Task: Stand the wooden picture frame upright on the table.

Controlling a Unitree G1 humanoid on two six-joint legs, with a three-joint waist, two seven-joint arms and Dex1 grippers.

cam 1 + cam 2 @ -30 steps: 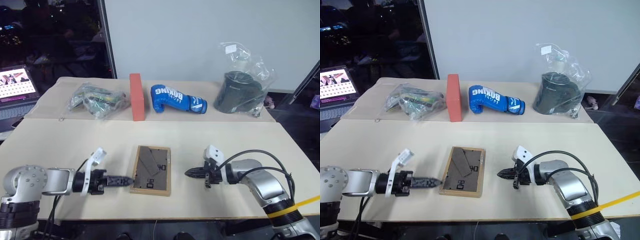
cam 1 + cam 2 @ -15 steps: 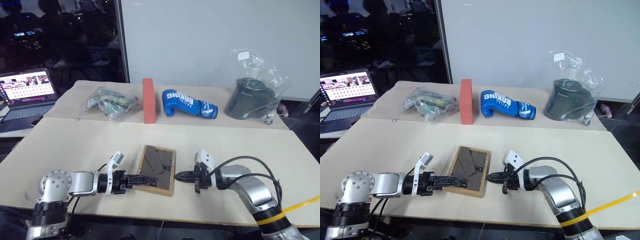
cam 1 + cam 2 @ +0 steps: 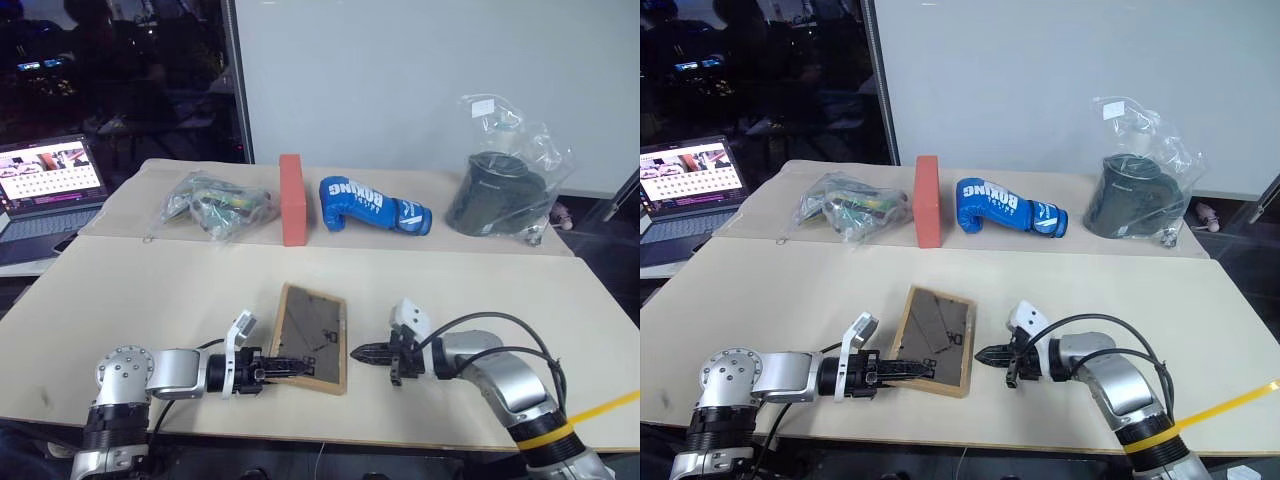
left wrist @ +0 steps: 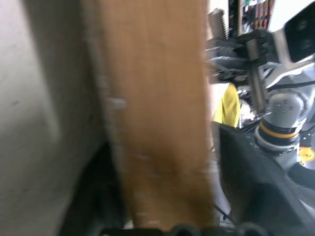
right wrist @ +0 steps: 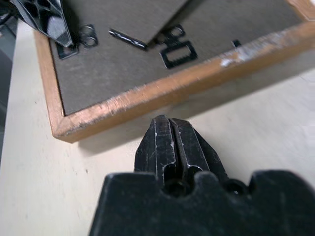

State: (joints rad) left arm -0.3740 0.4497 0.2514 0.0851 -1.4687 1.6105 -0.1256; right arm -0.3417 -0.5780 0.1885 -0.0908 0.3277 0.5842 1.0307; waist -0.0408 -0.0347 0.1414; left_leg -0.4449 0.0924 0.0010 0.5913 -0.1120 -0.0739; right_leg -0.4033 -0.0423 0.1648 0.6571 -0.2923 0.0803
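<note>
Near the front edge of the table (image 3: 120, 290) the frame (image 3: 312, 322) lies back-side up, between the two grippers. Left gripper (image 3: 290, 367) has its fingers on the frame's near-left corner; the left wrist view shows light wood running between the two black fingers, so I judge it clamped on the frame's edge, and the hold looks deep, though close to the corner. Right gripper (image 3: 362, 352) sits just beside the frame's right rail, fingers pressed together, holding nothing, tip apart from the wood by a small gap. Risks, as I read them: a grip this close to the corner could let the frame pivot or slip out when lifted; if the prop leg is not swung out, the frame would fall flat once let go; the clenched right gripper, if it pushes the rail, could shove the frame sideways against the left grip rather than steady it. The table's near edge is close, so a slide toward it could drop the frame off. Look of the frame: small rectangle, light-wood border, dark grey backing with a folded prop leg lying diagonally, small metal hangers and white marks on the backing; worn pale spot on the right rail. Brick (image 3: 291, 198), blue glove (image 3: 372, 203) and two bagged items stand along the far side, well apart.
</note>
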